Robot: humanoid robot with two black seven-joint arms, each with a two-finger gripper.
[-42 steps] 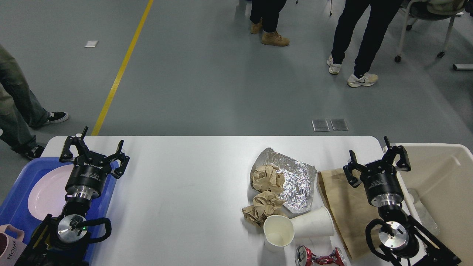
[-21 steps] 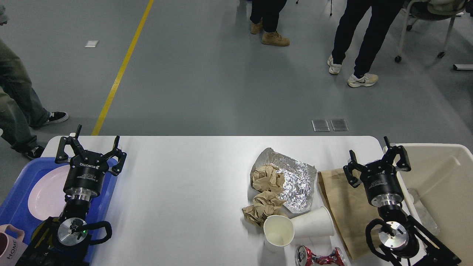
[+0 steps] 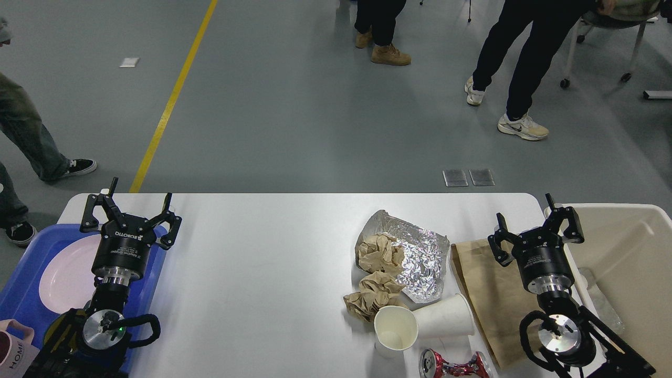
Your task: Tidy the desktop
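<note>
The white desktop (image 3: 262, 262) fills the lower half of the head view. On its right part lie a crumpled foil sheet (image 3: 420, 254), two crumpled brown paper balls (image 3: 379, 253) (image 3: 374, 295), two white paper cups (image 3: 395, 328) (image 3: 446, 316), a crushed red can (image 3: 454, 365) and a flat brown paper bag (image 3: 491, 294). My left gripper (image 3: 131, 212) is open and empty above the blue tray's right edge. My right gripper (image 3: 535, 226) is open and empty above the paper bag's right side.
A blue tray (image 3: 21, 286) at the left holds a pink plate (image 3: 65, 273) and a pink mug (image 3: 13, 349). A beige bin (image 3: 635, 252) stands off the right end. People stand on the grey floor beyond the table.
My left gripper has shifted slightly left and turned a little. The right arm has not moved. The people in the background have stepped.
</note>
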